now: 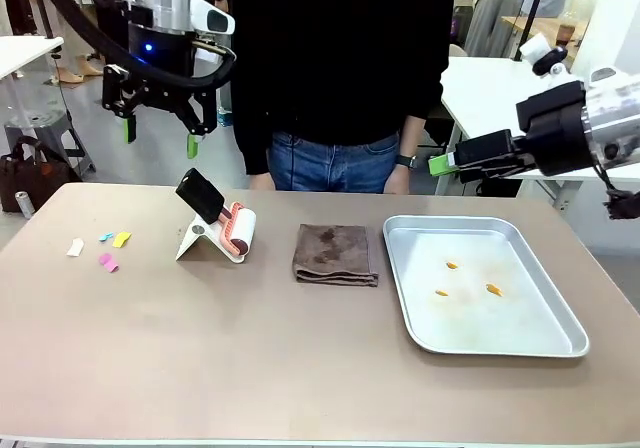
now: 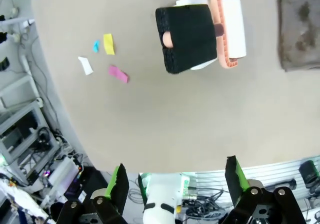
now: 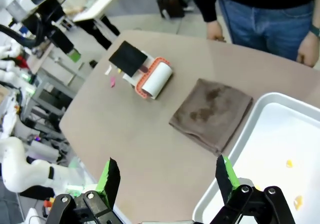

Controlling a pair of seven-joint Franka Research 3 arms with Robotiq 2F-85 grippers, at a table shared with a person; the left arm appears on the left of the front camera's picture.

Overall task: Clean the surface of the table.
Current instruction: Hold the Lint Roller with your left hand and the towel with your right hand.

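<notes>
Hovering agape: left pincer (image 1: 160, 140), right pincer (image 1: 440, 165).

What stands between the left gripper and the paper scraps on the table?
Nothing visible. The open left gripper hangs high in open air. The paper scraps lie on a bare stretch of the table, and the lint roller sits off to their side.

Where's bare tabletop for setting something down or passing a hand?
Widest free patch: the near strip of the table, in front of the paper scraps, lint roller, cloth and tray. Narrower gap: between lint roller and cloth. Crowded: the left end around the paper scraps; the tray takes up the right.
</notes>
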